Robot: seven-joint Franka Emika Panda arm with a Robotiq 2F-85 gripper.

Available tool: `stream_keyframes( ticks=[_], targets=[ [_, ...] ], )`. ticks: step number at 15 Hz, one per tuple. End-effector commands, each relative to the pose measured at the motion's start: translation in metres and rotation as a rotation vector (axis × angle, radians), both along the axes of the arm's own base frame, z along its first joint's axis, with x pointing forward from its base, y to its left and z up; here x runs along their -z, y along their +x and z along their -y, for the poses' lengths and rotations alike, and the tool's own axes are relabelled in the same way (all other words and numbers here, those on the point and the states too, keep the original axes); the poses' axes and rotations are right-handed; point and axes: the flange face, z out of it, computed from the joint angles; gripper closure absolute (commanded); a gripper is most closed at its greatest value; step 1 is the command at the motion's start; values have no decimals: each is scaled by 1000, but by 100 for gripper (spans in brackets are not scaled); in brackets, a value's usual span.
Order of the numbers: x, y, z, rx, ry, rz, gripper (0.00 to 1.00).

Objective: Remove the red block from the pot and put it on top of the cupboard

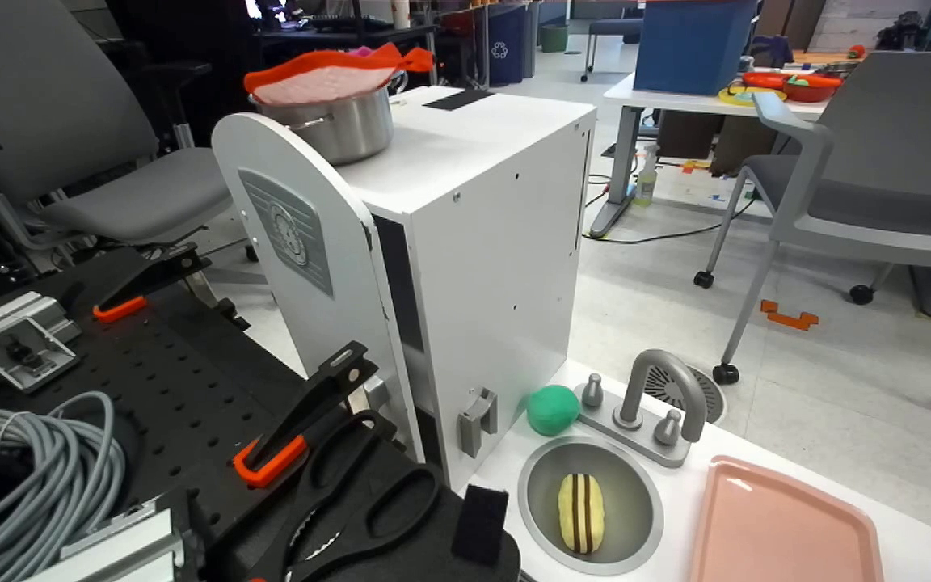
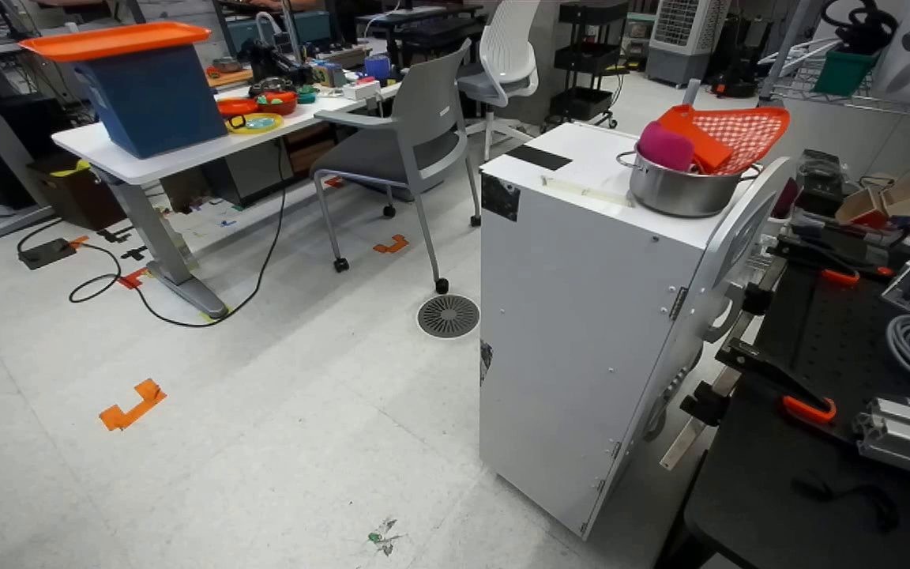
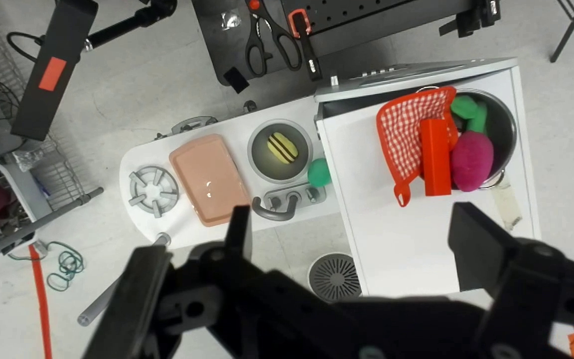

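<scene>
The red block point(image 3: 436, 157) rests across the rim of the silver pot point(image 3: 507, 117), over a red checked pot holder. Its near end sticks out past the rim. In an exterior view the block point(image 2: 696, 141) leans in the pot point(image 2: 680, 190) beside a magenta soft toy. In an exterior view the pot point(image 1: 352, 125) is topped by the red cloth, and I cannot make out the block. The pot stands on the white cupboard point(image 1: 498, 283), also in an exterior view point(image 2: 573, 316). My gripper point(image 3: 352, 207) is open and empty, high above, with the block ahead of its right finger.
The checked pot holder point(image 3: 406, 132), magenta toy point(image 3: 472, 159) and green toy point(image 3: 476, 114) crowd the block. Beside the cupboard are a sink point(image 1: 591, 505), a faucet point(image 1: 659, 388), a green ball point(image 1: 553, 410) and a pink tray point(image 1: 789, 525). A black table point(image 1: 150, 388) holds scissors and clamps.
</scene>
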Motion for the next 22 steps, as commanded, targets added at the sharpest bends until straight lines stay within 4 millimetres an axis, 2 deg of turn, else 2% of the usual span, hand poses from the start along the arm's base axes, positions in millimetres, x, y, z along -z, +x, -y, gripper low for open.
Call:
stream_keyframes(
  ticks=[1,5,15,18,22],
  targets=[
    [11,14,-2,-16,-20,23,0],
    [26,24,-13,-76,-10,66,0],
    [27,29,-18,-96,6,77,0],
    [30,31,-5,-61,20,83,0],
    [51,37,6,-50,22,78,0]
  ],
)
